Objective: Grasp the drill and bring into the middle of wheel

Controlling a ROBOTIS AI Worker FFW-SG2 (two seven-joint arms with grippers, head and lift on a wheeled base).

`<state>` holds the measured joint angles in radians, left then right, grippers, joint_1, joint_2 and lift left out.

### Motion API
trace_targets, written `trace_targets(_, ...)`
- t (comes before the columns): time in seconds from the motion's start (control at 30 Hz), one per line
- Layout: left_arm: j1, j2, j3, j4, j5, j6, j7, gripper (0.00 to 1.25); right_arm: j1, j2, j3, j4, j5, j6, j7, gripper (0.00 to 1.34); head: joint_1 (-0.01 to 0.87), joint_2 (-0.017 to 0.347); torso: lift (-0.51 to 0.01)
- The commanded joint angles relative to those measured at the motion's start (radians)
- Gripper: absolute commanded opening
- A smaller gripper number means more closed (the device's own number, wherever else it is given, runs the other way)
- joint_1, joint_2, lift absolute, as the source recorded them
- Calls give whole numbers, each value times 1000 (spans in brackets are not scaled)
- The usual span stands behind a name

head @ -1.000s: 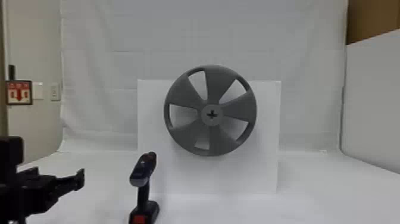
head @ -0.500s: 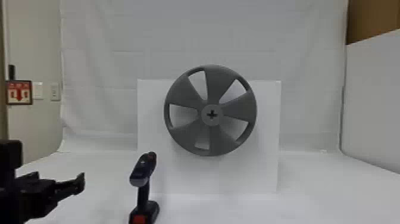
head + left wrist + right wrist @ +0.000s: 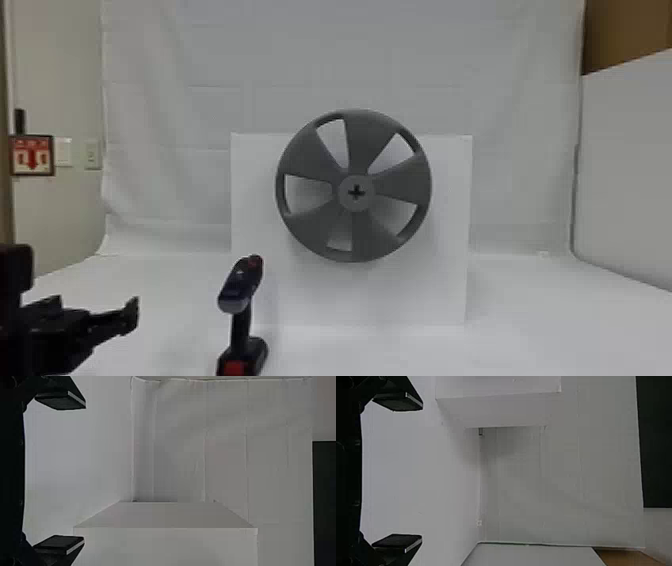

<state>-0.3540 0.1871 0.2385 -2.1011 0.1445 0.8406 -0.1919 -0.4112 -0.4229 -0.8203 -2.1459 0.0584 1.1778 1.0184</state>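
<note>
Head view: where's the drill [image 3: 241, 320]?

Standing upright at near left, apart from and right of my left gripper [image 3: 84, 473], nearer than my right gripper [image 3: 422, 472]. Both gape empty; I'd judge left must go rightward.

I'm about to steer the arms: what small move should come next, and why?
Probably ease the left gripper, fingers open, rightward toward the drill: it stands upright on the table, to that gripper's right in the head view, and nothing is between those fingers.
</note>
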Motion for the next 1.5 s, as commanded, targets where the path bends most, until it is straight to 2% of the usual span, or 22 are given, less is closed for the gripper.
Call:
trace_targets(0.0, 4, 0, -1, 0, 4, 0, -3, 1155, 2, -4, 0, -5, 1, 8, 0, 1209, 54, 31, -403)
trace_targets(0.3, 17, 0, 12, 0, 17, 0, -4, 1155, -5, -19, 3, -17, 1, 19, 0, 1209, 54, 31, -403)
trace_targets(0.5, 17, 0, 12, 0, 24, -12, -4, 1155, -5, -19, -2, -26, 1, 23, 0, 1209, 54, 31, -403)
trace_targets(1.47, 17, -2, 1, 0, 23, -21, -3, 1152, -1, -2, -2, -43, 1, 29, 0, 1209, 54, 31, -403)
